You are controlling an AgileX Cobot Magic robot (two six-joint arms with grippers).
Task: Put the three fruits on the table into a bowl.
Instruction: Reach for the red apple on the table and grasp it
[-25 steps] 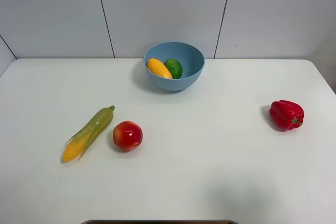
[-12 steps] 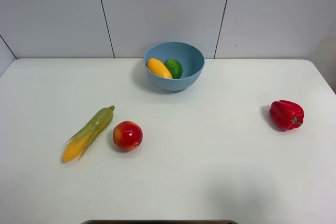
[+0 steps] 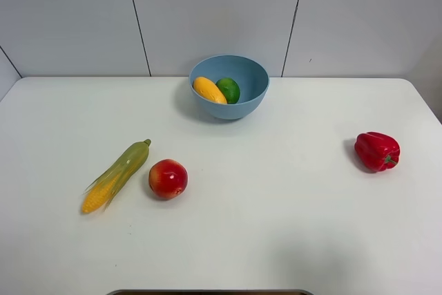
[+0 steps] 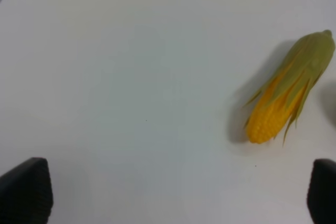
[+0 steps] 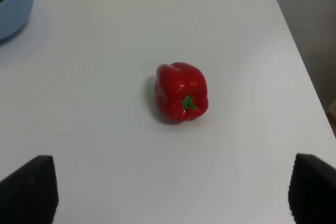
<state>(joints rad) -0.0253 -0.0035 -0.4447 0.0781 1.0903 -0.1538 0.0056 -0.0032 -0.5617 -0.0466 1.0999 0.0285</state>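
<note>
The light-blue bowl [image 3: 231, 82] stands at the back middle of the white table [image 3: 276, 191]; its edge also shows in the right wrist view [image 5: 13, 9]. The yellow-orange mango-like fruit [image 3: 208, 90] and the green lime [image 3: 228, 90] lie inside it. The red apple [image 3: 168, 178] sits on the table at the front left, beside the corn. No arm shows in the high view. My left gripper [image 4: 178, 195] is open and empty above bare table near the corn. My right gripper [image 5: 170, 192] is open and empty, short of the bell pepper.
A green-husked yellow corn cob [image 3: 116, 175] lies just left of the apple and shows in the left wrist view [image 4: 286, 95]. A red bell pepper [image 3: 376, 150] sits at the right, also in the right wrist view [image 5: 181, 92]. The table's right edge is close to the pepper.
</note>
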